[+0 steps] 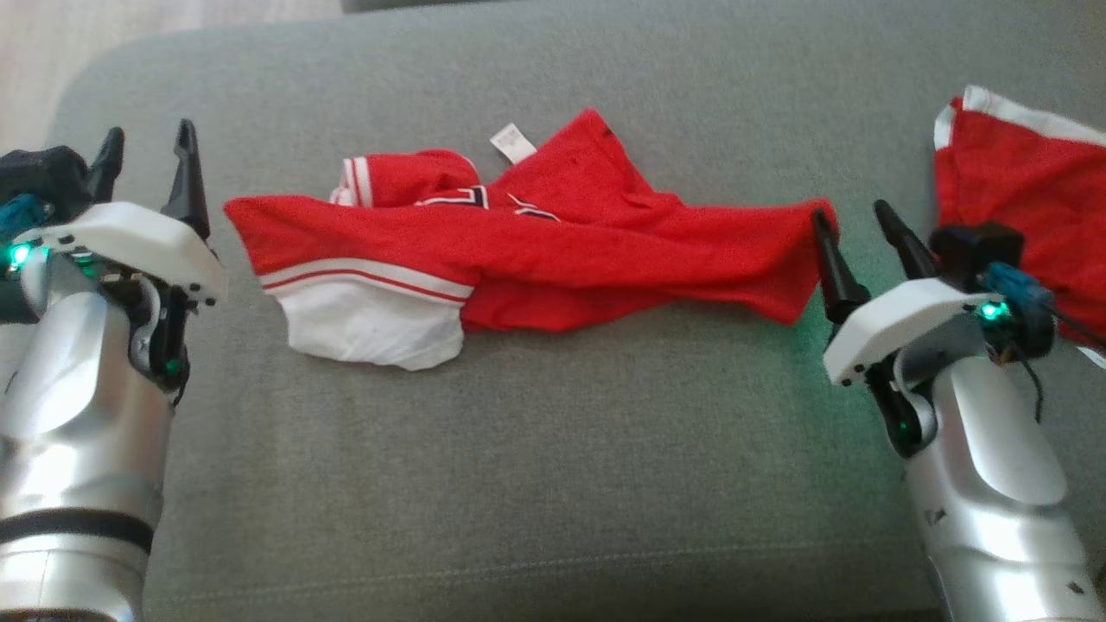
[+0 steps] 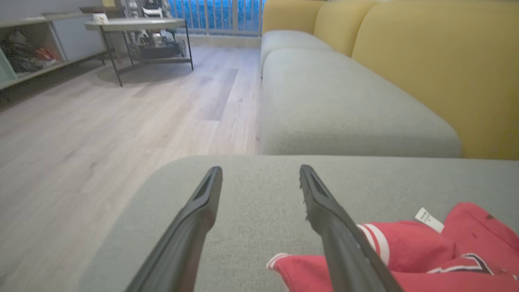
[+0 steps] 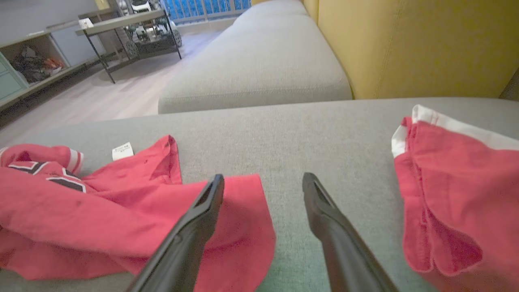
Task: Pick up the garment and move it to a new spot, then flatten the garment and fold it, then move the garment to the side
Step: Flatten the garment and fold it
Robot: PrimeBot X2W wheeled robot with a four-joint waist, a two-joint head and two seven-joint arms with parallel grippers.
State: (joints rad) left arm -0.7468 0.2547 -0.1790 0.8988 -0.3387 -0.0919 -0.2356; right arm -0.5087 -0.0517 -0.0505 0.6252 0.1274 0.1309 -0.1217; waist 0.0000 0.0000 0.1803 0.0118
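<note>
**Both pincers released, red jersey lying between them**

Crumpled lengthwise, the red jersey (image 1: 605, 250) lies on the grey sofa cushion (image 1: 518, 484), stretched from side to side between the two arms. Its left end turns up a white panel edged with red and white stripes. Near the middle, bits of black-and-white lettering (image 1: 471, 197) show among the folds, but too little of them shows to read. A small white care label (image 1: 512, 142) sticks up from the far edge; its print is too small to make out.

The left gripper (image 1: 149, 130) stands just beside the jersey's left end, its fingers spread wide and holding nothing. In the left wrist view, that gripper (image 2: 260, 168) points over bare cushion, with the cloth (image 2: 409, 247) low on one side, behind one finger.

The right gripper (image 1: 850, 210) is likewise released and empty at the jersey's right end. In the right wrist view, this gripper (image 3: 263, 176) has one finger over the corner of the cloth (image 3: 101, 211); whether it touches cannot be told.

A second red garment with white trim (image 1: 1020, 190) lies apart at the cushion's right side. Yellow backrests (image 2: 446, 61), a wooden floor (image 2: 101, 121) and a dark-legged side table (image 2: 134, 24) show beyond.
</note>
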